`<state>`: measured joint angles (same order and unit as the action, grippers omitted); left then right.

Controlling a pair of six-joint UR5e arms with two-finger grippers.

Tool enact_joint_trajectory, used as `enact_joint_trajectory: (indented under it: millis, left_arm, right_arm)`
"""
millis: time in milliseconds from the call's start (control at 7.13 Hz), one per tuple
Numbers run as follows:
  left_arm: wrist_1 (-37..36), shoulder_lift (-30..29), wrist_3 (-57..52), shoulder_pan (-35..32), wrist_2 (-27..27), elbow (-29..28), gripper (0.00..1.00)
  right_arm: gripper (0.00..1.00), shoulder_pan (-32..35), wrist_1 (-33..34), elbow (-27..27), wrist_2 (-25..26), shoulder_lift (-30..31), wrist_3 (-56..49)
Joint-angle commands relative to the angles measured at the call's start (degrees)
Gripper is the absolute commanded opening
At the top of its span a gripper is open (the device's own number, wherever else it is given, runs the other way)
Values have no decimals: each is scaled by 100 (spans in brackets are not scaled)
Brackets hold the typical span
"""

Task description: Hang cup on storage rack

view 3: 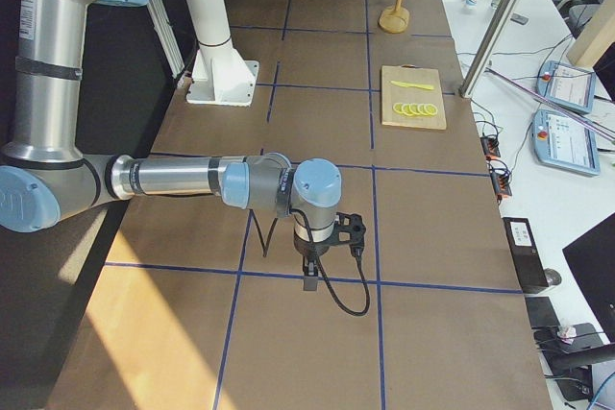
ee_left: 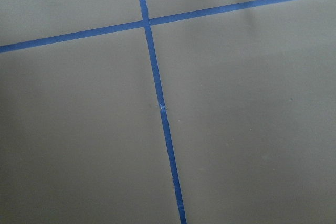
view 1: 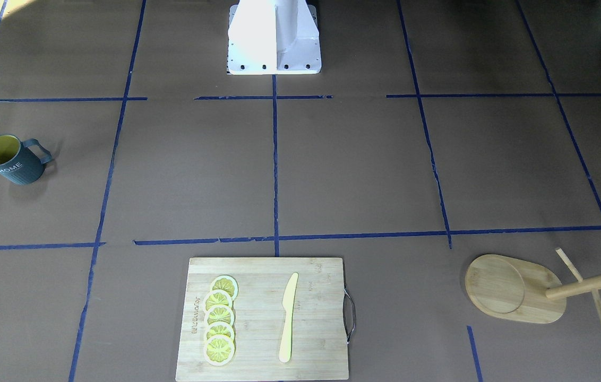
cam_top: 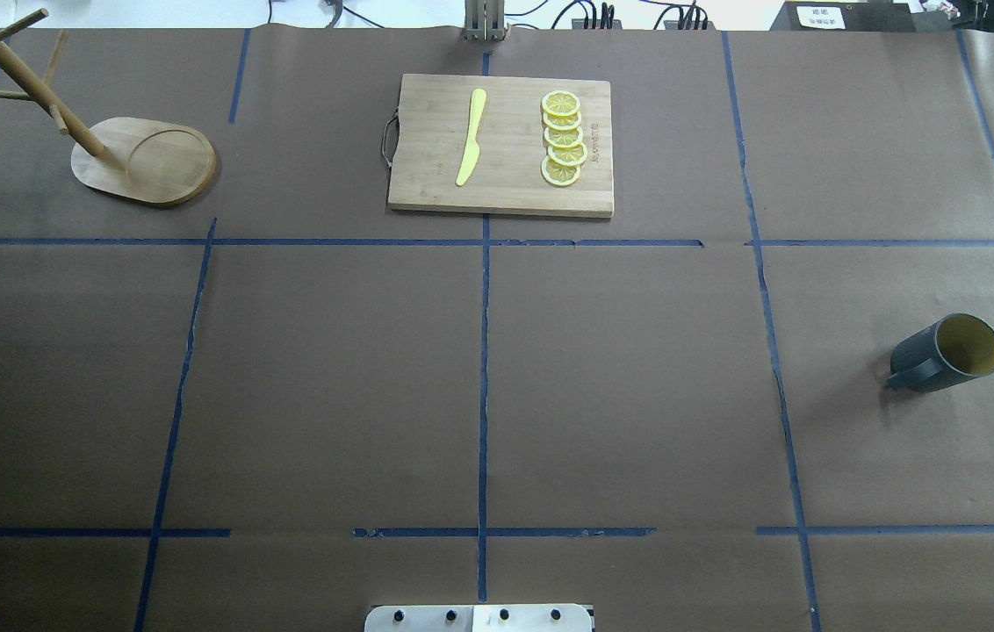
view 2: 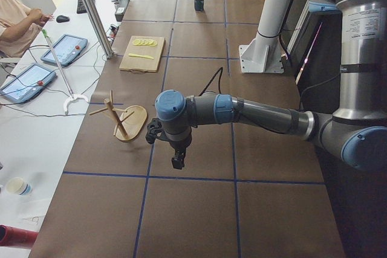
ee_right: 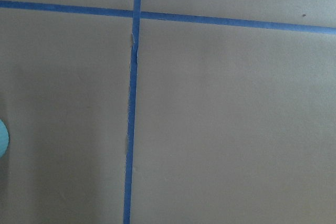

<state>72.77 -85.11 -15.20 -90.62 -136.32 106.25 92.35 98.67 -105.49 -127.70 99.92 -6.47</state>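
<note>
Overhead exterior, cup (cam_top: 945, 353) seemingly ribbed, yellow inside, oval-based bamboo storage rack (cam_top: 111, 162).

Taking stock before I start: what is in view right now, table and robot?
cup: one, dark blue-grey, yellow inside; upright, robot's right side.
rack: one, light bamboo; upright, far left corner.
board: one, bamboo; far centre.
lemon slices: five, yellow; a row on the board.
knife: one, yellow; on the board, beside the slices.
table: one, brown, blue tape grid.
left gripper: one, black; over the table's left end, open or shut unclear.
right gripper: one, black; over the right end, likewise unclear.
</note>
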Motion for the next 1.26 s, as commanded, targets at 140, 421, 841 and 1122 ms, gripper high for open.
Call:
enact_joint_trajectory:
  millis: [140,421,841,1122]
  left_arm:
    - [-9,-14,26,9,-9,1,100]
    - [-9,-14,26,9,-9,1,100]
    - [-9,-6,18,9,-17,1,100]
    - [-9,-14,18,18,-17,1,100]
  right_arm:
    - [100,-208,3,11,-18,-244,15]
    - [100,-635,-58,-128,-648,-585,102]
    - [100,-1768,-1912,-235,-564,-134,2249]
    - [100,-2333,-3157,-156,-266,141,3552]
